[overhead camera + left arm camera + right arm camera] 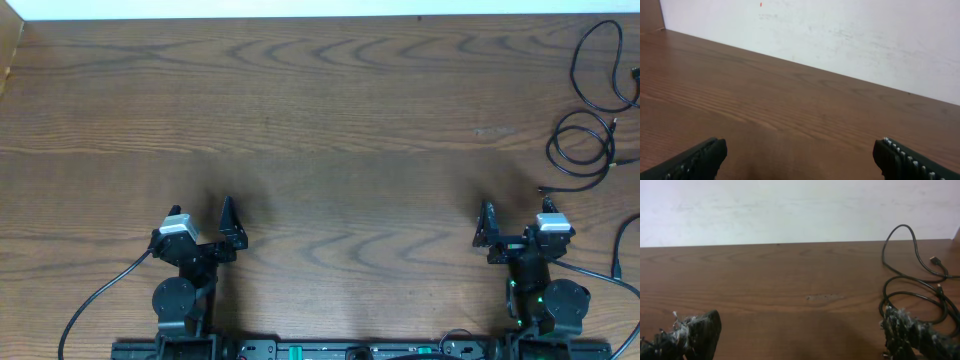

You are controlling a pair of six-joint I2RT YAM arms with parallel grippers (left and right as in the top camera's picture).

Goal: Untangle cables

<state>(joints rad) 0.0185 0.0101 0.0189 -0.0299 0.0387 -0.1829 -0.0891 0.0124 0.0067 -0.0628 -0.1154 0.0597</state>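
Observation:
The cables (583, 140) are thin black cords lying in loose overlapping loops at the far right of the wooden table (330, 120), running off the right edge. In the right wrist view they (912, 287) lie ahead on the right, with a small plug end (935, 260) showing. My right gripper (515, 232) is open and empty (800, 335), near the front edge, short of the loops. My left gripper (205, 232) is open and empty (800, 160), near the front left, far from the cables.
A white wall (790, 210) stands behind the table's far edge. Thicker black arm wires trail at the front left (95, 300) and front right (600, 275). Another thin black cord (622, 245) curves at the right edge.

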